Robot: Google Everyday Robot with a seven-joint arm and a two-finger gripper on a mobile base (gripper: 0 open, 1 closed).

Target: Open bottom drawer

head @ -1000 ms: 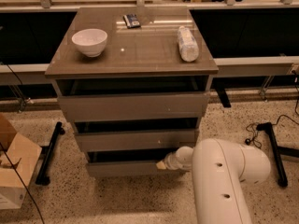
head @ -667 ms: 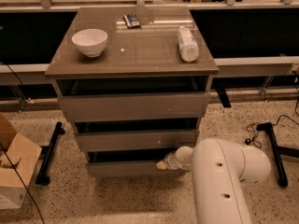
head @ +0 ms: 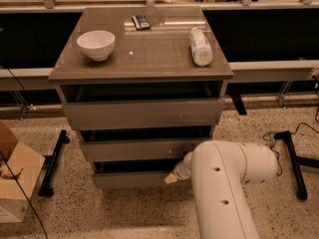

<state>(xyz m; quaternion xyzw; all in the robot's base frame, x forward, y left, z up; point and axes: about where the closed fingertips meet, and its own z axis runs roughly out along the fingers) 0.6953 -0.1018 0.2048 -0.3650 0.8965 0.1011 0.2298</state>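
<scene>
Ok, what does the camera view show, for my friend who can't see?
A white robot arm reaches its gripper to the right end of the bottom drawer of a grey-brown three-drawer cabinet. On top sit a white bowl, a bottle lying on its side and a small dark packet.

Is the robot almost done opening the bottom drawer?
Not nearly. Done: the gripper sits at the right end of the front of the bottom drawer, by its top edge. In hand: opening the gripper wide there. Left: the pull, since only a dark gap shows above the front and no tray inside.
</scene>
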